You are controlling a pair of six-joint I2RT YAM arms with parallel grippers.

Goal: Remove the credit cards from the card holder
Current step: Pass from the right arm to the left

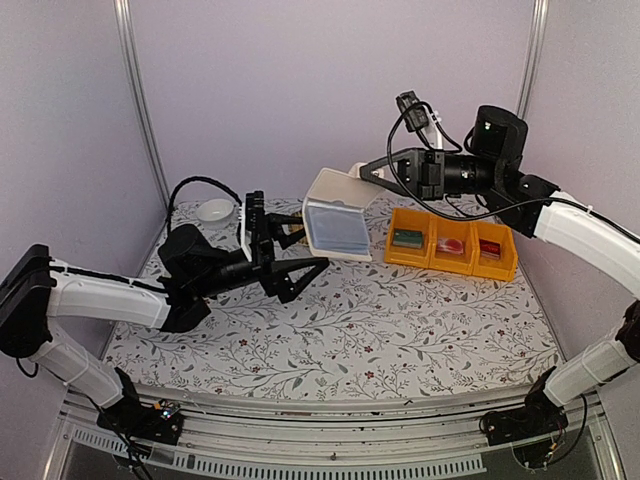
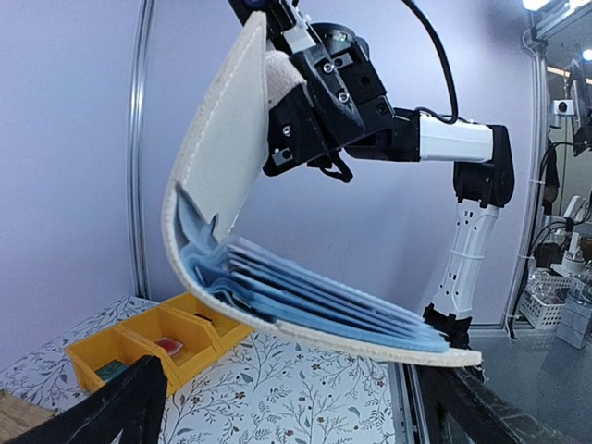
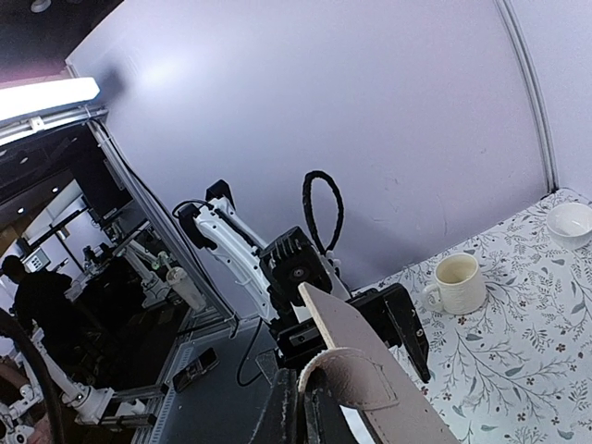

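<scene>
**Card holder hanging open in the air, left of the yellow bins**

Landmark: yellow bin tray [image 1: 452, 262], three compartments, on the floral table cover [image 1: 350, 330].

- Right gripper [image 1: 365, 170]: above the tray's left end, clear of the table. Its fingers are clamped on the top flap of the card holder [image 1: 335, 225]. The right wrist view shows the beige flap pinched between them.
- Card holder: just left of the tray and off the table surface. It is folded open in a curve. The upper flap is near upright and the lower flap sticks out roughly level.
- Inside the fold, light-blue layers [image 2: 305, 296] fan out along the lower flap. I cannot tell which of them are credit cards and which are pocket sleeves.
- Left gripper [image 1: 305, 248]: further left of the tray, lower than the holder and near it. Its fingers are spread wide with nothing between them. In the left wrist view the holder hangs above both fingertips, apart from them.
- Tray contents: a green item in the left compartment and reddish items in the middle and right ones. They are too small to identify.
- Small white bowl [image 1: 213, 210]: well apart from the tray, to its left at the back of the table.
</scene>
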